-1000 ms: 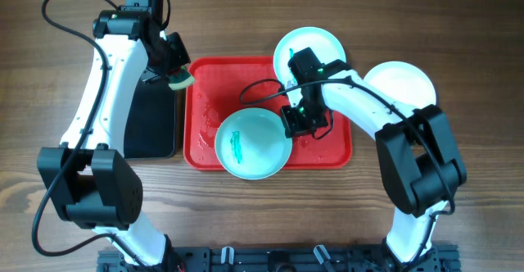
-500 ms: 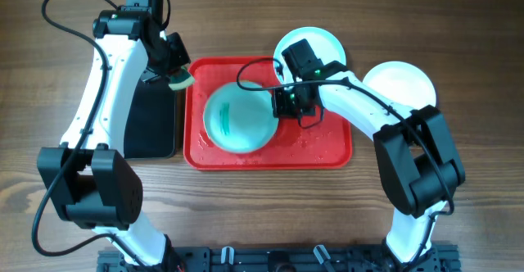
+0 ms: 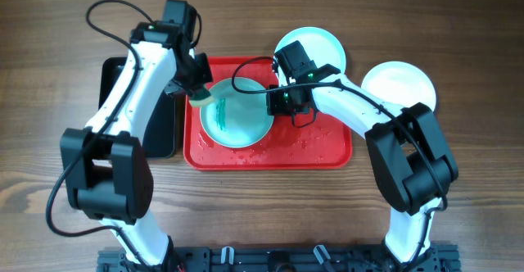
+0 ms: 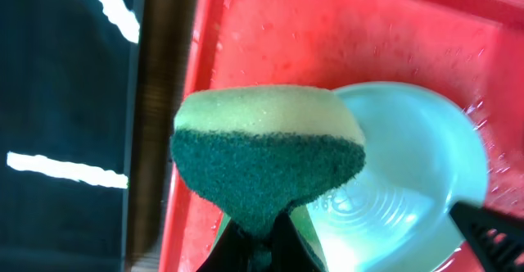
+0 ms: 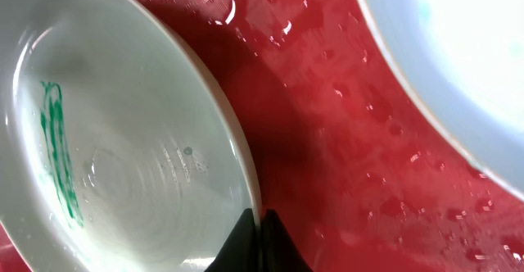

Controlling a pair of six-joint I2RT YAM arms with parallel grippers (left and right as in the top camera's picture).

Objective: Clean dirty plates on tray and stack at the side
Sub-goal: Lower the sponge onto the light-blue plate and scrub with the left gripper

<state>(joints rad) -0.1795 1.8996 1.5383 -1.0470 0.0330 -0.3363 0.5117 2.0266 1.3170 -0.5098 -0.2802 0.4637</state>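
A pale aqua plate (image 3: 237,116) with a teal-green smear sits tilted over the left half of the wet red tray (image 3: 323,149). My right gripper (image 3: 277,102) is shut on its right rim; the right wrist view shows the fingers (image 5: 260,223) pinching the plate's edge (image 5: 147,141) and the smear at its left. My left gripper (image 3: 199,92) is shut on a yellow-and-green sponge (image 3: 201,97), held at the plate's upper left edge. The left wrist view shows the sponge (image 4: 268,153) above the plate (image 4: 409,174). A second aqua plate (image 3: 315,47) and a white plate (image 3: 401,83) lie on the table to the right.
A smaller black tray (image 3: 160,124) lies left of the red tray, under my left arm. The aqua plate at the back overlaps the red tray's far right rim. Water drops cover the red tray floor (image 5: 368,141). Wooden table (image 3: 458,165) surrounds everything.
My left arm swung right from the black tray, bringing the sponge to the plate's left edge. My right gripper moved the smeared plate up-left over the tray.
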